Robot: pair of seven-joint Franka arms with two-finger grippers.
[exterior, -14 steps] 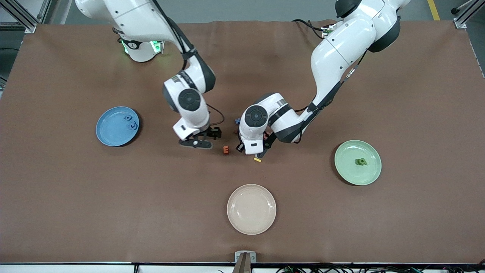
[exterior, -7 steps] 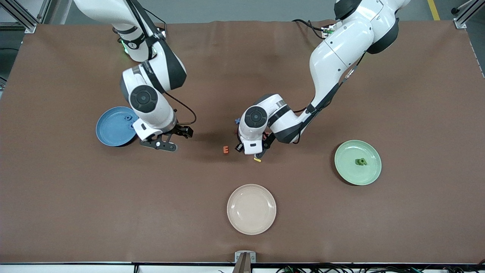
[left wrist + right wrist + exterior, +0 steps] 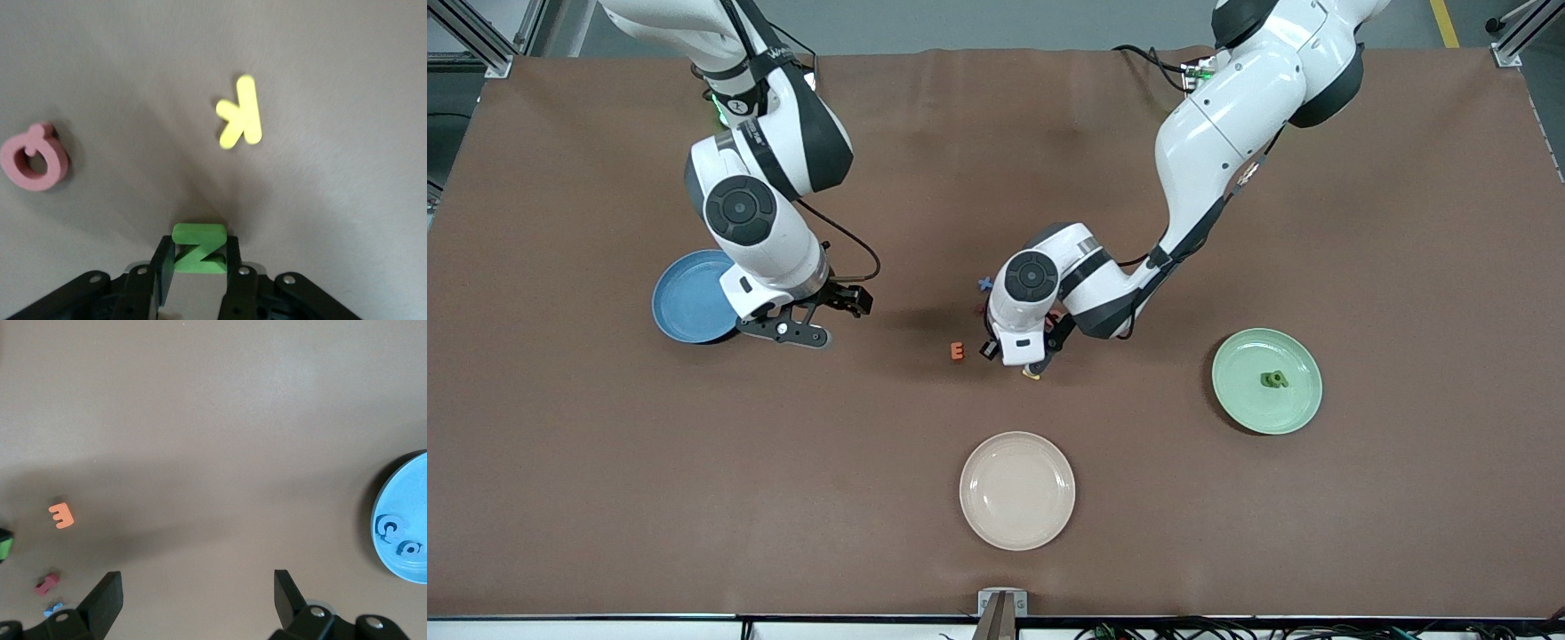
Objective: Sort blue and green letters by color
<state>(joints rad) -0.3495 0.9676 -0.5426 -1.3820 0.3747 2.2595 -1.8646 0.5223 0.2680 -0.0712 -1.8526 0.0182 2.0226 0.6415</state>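
Observation:
My left gripper (image 3: 199,259) is down at the table's middle (image 3: 1028,363), with its jaws pressed on both sides of a green letter N (image 3: 199,249) that rests on the mat. My right gripper (image 3: 821,317) hangs open and holds nothing (image 3: 197,593), beside the blue plate (image 3: 680,307). Two blue letters (image 3: 399,535) lie in that plate (image 3: 407,487). A small blue letter X (image 3: 984,284) lies on the mat beside the left wrist. Green letters (image 3: 1274,380) sit in the green plate (image 3: 1240,360) toward the left arm's end.
A yellow K (image 3: 240,113) and a pink letter (image 3: 35,157) lie close to the left gripper. An orange E (image 3: 958,352) and a red letter (image 3: 47,584) lie between the two grippers. A beige plate (image 3: 1017,524) sits nearer the front camera.
My right arm has swung from the middle of the table toward the blue plate, still open. My left gripper has closed in on the green letter.

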